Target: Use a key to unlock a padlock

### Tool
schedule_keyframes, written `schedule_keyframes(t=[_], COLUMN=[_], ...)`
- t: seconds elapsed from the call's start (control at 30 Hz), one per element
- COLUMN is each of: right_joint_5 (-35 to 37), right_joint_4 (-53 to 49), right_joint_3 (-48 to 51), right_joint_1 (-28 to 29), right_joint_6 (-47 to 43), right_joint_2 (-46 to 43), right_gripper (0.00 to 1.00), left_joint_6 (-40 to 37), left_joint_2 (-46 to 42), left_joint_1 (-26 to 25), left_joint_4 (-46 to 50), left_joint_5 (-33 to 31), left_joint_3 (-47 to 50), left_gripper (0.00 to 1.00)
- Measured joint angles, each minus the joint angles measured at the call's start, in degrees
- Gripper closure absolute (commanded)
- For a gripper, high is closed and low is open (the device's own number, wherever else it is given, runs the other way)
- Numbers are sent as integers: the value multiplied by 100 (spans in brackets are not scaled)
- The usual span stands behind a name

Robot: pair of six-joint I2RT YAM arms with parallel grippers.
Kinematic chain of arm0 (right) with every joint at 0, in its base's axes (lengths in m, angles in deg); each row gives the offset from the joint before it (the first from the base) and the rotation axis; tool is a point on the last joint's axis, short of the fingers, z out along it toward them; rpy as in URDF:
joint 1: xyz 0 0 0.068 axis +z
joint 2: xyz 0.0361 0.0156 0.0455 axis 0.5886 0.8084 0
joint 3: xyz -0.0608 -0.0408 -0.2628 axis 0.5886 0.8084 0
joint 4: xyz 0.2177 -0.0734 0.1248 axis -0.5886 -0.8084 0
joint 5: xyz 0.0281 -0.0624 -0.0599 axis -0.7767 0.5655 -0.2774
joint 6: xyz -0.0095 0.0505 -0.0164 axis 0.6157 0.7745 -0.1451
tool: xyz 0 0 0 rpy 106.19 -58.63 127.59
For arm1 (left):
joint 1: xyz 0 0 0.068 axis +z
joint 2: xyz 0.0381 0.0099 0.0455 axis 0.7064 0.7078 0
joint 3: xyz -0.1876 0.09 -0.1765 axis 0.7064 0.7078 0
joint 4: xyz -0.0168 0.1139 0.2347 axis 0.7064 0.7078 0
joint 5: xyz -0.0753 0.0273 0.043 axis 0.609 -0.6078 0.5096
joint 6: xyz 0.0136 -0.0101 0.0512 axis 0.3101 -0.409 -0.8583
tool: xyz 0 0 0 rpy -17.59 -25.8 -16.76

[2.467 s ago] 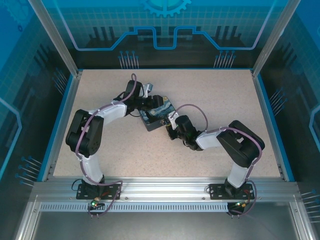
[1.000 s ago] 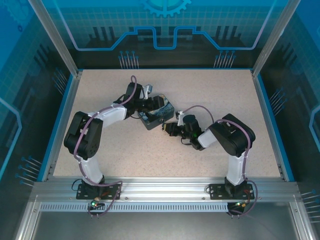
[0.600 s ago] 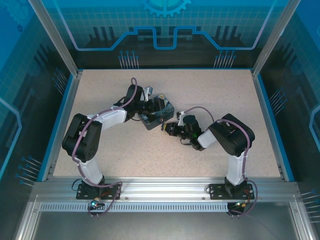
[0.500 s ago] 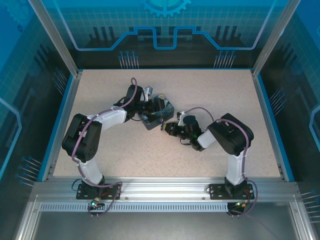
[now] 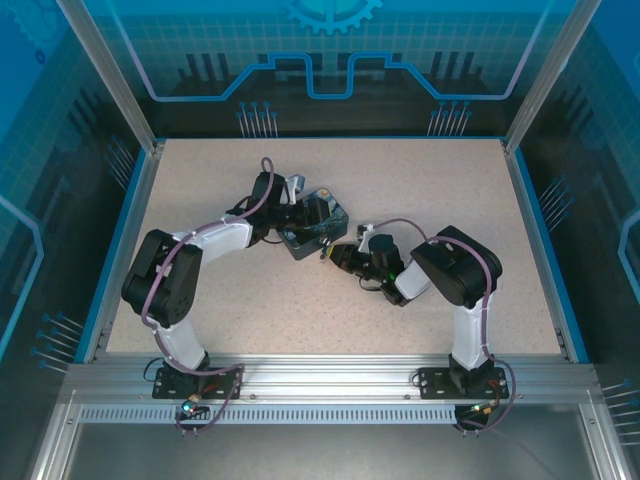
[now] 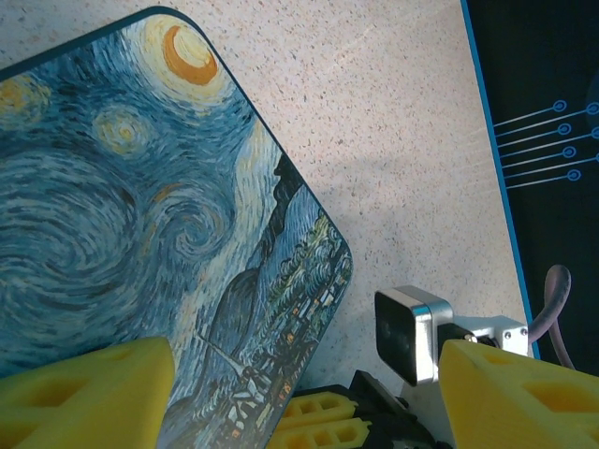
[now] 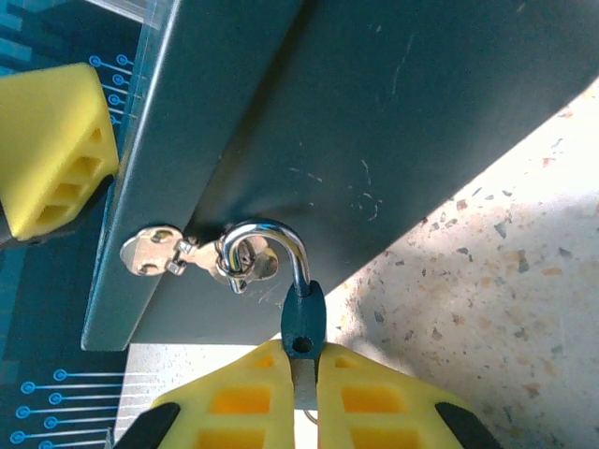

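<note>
No change: tin box still face-up. Overhead shows its printed lid and a dark side, as two seconds back. It sits mid-worktop (image 5: 430,180). Right claw (image 5: 330,255) at tin box's 5 o'clock edge, pinching padlock (image 7: 301,323). Left claw (image 5: 300,212) over tin box from its 10 o'clock, spread wide.

Your read: lock side now presented, padlock being worked out of hasp, nothing released yet.

Right wrist view adds what overhead hides: padlock's dark body, its silver loop (image 7: 271,245) through hasp (image 7: 154,254). Left wrist view adds printed face, with left claw straddling its corner; contact unclear.
</note>
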Motion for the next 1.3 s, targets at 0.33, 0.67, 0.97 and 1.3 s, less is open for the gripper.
schedule_keyframes(t=[0.33,0.67,0.97,1.3], right_joint_5=[240,396,345,120], right_joint_4=[157,-197,-841,-2286], right_joint_3=[85,376,699,800], right_joint_1=[-68,-304,-629,-894], right_joint_6=[452,280,-59,-645], right_joint_2=[-4,-586,-1486,-3134], right_gripper=[90,90,90,89], left_joint_6=[0,7,2,-63], left_joint_2=[-76,-177,-372,-2402], left_joint_1=[-33,-39,-4,490], left_joint_4=[-37,-11,852,1272], left_joint_5=[-63,-37,114,-31], left_joint_3=[94,162,-101,79], left_gripper=[23,16,7,1])
